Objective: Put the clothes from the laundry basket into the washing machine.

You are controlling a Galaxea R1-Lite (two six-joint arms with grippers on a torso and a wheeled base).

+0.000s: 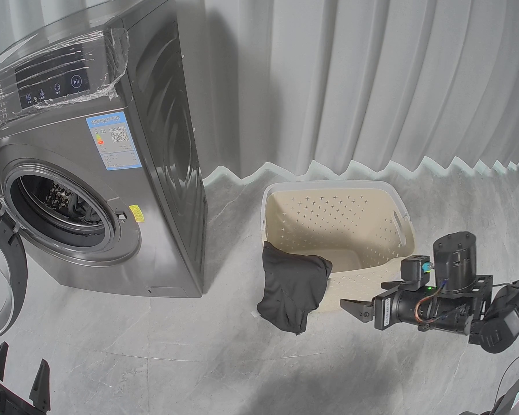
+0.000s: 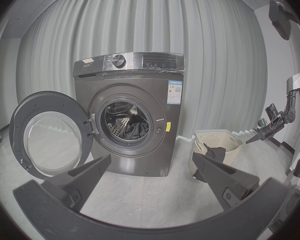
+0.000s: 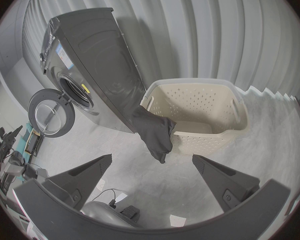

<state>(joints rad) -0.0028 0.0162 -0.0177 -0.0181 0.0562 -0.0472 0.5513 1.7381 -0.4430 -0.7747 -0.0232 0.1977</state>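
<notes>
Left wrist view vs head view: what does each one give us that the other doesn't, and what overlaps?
Left wrist view: looks straight into the drum, where dark clothes lie, and takes in the whole round door.
Head view: looks down into the basket, whose visible floor is bare, and along the machine's side panel.
Both: the washing machine with its door open, the basket, a dark garment draped over its rim, the open right gripper beside it, the open left gripper.

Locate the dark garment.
In the head view's centre, the garment hangs over the near-left corner of the basket, between the washer and the right tool.
</notes>
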